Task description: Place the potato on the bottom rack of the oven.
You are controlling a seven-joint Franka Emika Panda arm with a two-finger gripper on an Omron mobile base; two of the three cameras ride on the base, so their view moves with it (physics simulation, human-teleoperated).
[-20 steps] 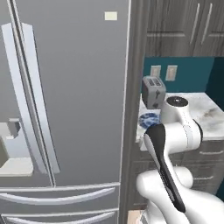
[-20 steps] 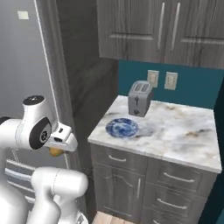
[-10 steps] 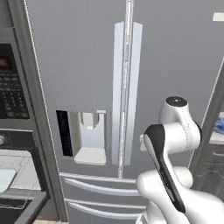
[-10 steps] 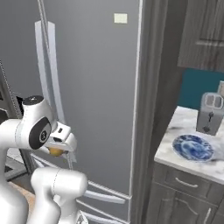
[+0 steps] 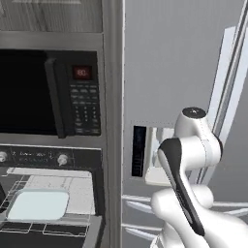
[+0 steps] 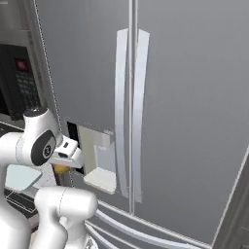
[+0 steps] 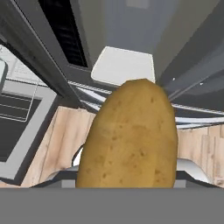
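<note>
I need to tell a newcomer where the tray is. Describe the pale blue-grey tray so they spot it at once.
Find the black microwave with the red display left of the grey fridge. Below it sits the black-fronted oven with round silver knobs, standing open. The pale blue-grey rounded rectangular tray lies on its silver wire rack, solid and smooth against thin bars.

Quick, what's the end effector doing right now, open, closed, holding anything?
End effector: closed on the potato, carried in front of the fridge, not yet at the oven.
</note>
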